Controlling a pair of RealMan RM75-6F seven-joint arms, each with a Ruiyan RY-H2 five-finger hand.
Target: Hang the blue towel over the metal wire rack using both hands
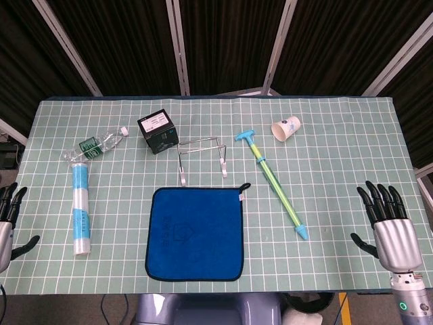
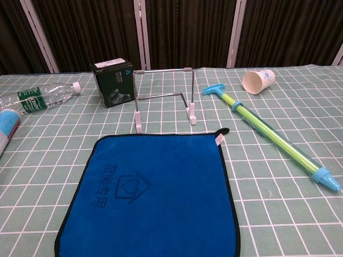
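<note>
A: Start from the hands. Where are they?

B: The right hand [image 1: 391, 227] sits at the counter's right edge, fingers spread, holding nothing. The left hand [image 1: 9, 227] shows only partly at the left edge; what shows of its fingers is spread apart, with nothing in them. Both are well apart from the work.

A: And the towel?

B: The blue towel [image 1: 196, 233] lies flat and square on the counter [image 1: 338, 142], near the front, its hanging loop at the far right corner. The metal wire rack [image 1: 201, 154] stands upright just beyond its far edge, apart from it.

A: So which step is this?

B: I'd judge the very start: nothing grasped, towel untouched. The next move seems to call for both hands to come inward, each taking a side or corner, lifting together and draping the cloth over the top bar. The rack looks light, so it could tip.

A: Count the rest.

B: One towel, one rack. One black box [image 1: 157, 133] touching or just beside the rack's left end, I can't tell which. One clear plastic bottle [image 1: 97, 146] lying down, one blue-and-white roll [image 1: 80, 210], one green pump toy [image 1: 273, 184], one paper cup [image 1: 286, 128] on its side.
</note>
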